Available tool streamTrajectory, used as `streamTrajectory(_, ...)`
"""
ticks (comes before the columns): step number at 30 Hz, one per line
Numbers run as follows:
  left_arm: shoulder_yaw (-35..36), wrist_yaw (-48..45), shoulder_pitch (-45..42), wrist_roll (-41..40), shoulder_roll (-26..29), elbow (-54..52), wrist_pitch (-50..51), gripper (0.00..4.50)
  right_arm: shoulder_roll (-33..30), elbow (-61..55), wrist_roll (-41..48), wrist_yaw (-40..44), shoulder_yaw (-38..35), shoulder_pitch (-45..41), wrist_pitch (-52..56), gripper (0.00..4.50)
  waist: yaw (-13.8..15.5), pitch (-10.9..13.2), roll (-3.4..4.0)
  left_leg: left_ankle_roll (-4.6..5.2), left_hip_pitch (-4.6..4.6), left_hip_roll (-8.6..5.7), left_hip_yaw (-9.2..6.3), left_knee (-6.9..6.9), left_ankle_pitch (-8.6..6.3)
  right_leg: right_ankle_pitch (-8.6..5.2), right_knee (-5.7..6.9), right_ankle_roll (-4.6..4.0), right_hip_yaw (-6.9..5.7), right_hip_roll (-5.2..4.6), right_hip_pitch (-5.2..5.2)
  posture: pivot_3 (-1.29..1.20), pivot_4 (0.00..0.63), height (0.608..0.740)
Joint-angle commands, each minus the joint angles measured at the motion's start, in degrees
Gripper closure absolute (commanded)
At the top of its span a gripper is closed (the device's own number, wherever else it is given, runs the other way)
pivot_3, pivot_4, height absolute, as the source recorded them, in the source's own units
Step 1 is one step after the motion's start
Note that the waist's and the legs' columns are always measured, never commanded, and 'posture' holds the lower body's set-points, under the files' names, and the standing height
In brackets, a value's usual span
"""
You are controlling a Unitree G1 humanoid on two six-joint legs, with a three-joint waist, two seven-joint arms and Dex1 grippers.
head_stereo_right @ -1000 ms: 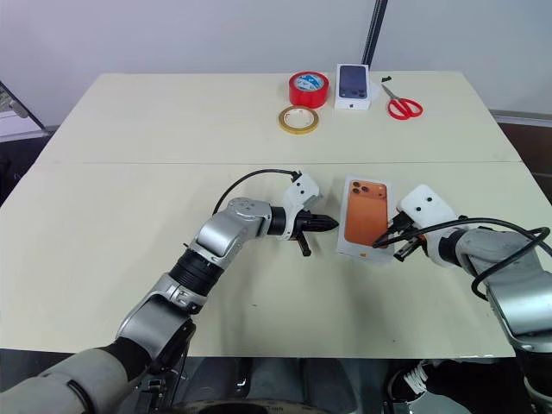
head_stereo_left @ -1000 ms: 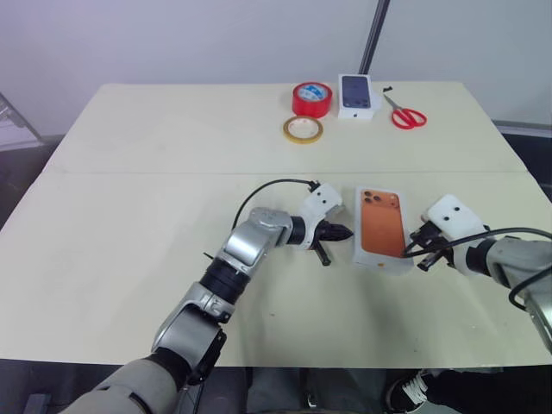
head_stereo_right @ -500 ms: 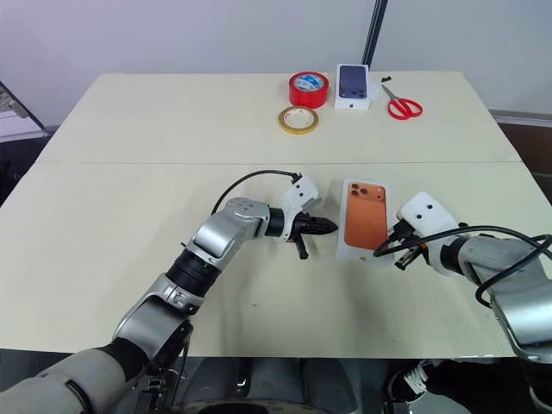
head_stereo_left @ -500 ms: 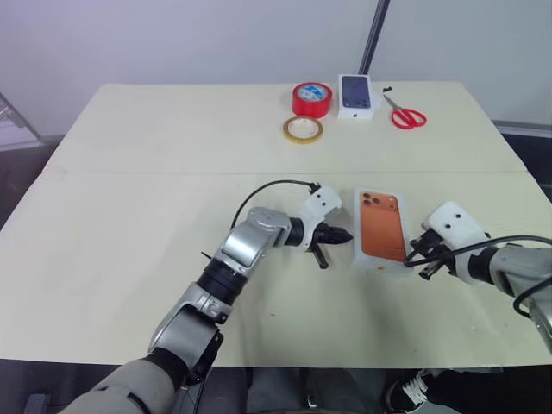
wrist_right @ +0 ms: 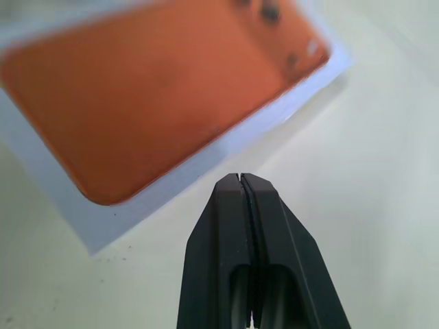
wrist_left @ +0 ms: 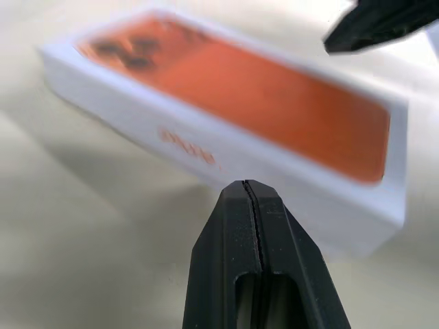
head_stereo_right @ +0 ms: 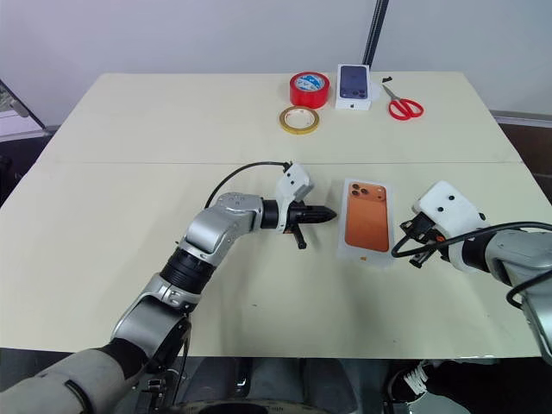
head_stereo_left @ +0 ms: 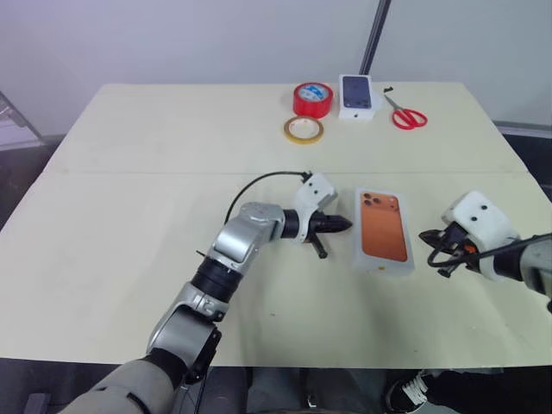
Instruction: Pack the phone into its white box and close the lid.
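The left gripper hovers above the table with its two black fingers pressed together, holding nothing. It points sideways toward the white box and stops short of the box's near long wall, with a strip of bare tabletop between them.

The white box lies flat near the middle of the table, between the two grippers. Its top face shows the orange back of a phone, with the dark lens cluster at the far end. Whether this is the phone itself lying in an open tray or a picture on a closed lid cannot be told. Neither gripper touches the box.

The right gripper is just beside the box's other long wall, apart from it, with its fingers also pressed together and empty.

At the far edge of the table stand a red tape roll, a yellow tape ring, a second phone box and red scissors.
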Motion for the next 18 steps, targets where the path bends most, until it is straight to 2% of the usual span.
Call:
streamTrajectory(1, -0.87, 0.16, -2.39, -0.69, -2.34, -0.82, -1.38, 4.50, 0.00, -4.20, 3.43, 2.05, -2.10, 1.33, 0.33, 4.47, 0.00, 0.00, -0.01, 0.00, 0.00, 0.00, 0.00, 0.01, 0.00, 0.00, 0.00, 0.00, 0.00, 0.00, 0.01, 0.00, 0.150, 0.740)
streamTrajectory(6, -6.10, 0.29, -3.80, 3.83, -3.29, 5.96, -3.64, 4.50, 0.34, -5.40, 1.54, -0.46, 3.48, 5.64, -0.81, 4.47, -0.09, -0.01, -0.01, 0.01, 0.01, -0.05, 0.02, 0.02, 0.00, 0.00, 0.00, 0.00, -0.01, -0.01, 0.02, 0.00, 0.150, 0.740)
streamTrajectory(11, -8.11, -0.47, -3.52, 5.52, -2.71, 8.67, -3.97, 4.50, 1.45, -4.30, -0.07, -4.13, 7.21, 5.92, -0.54, 4.47, -0.33, -0.02, 0.01, 0.00, 0.04, -0.01, -0.01, -0.01, 0.00, 0.00, 0.02, 0.00, 0.01, 0.05, 0.00, 0.00, 0.150, 0.740)
streamTrajectory(15, -6.91, -0.47, -2.07, 5.07, -2.14, 6.91, -4.19, 4.50, 1.69, -4.50, 0.10, -4.84, 7.08, 5.91, -1.16, 4.47, -0.23, -0.03, -0.02, 0.00, 0.05, -0.01, -0.01, 0.00, 0.00, 0.00, 0.01, 0.00, 0.01, 0.03, 0.02, 0.00, 0.150, 0.740)
streamTrajectory(18, -2.10, 0.84, -0.63, 2.43, -1.09, 2.98, -4.68, 4.50, 3.23, -4.35, 0.86, -5.36, 4.99, 4.22, -3.75, 4.47, -0.37, -0.02, -0.02, 0.00, 0.05, 0.01, -0.02, 0.00, 0.00, 0.00, 0.02, 0.00, 0.01, 0.03, 0.02, 0.00, 0.150, 0.740)
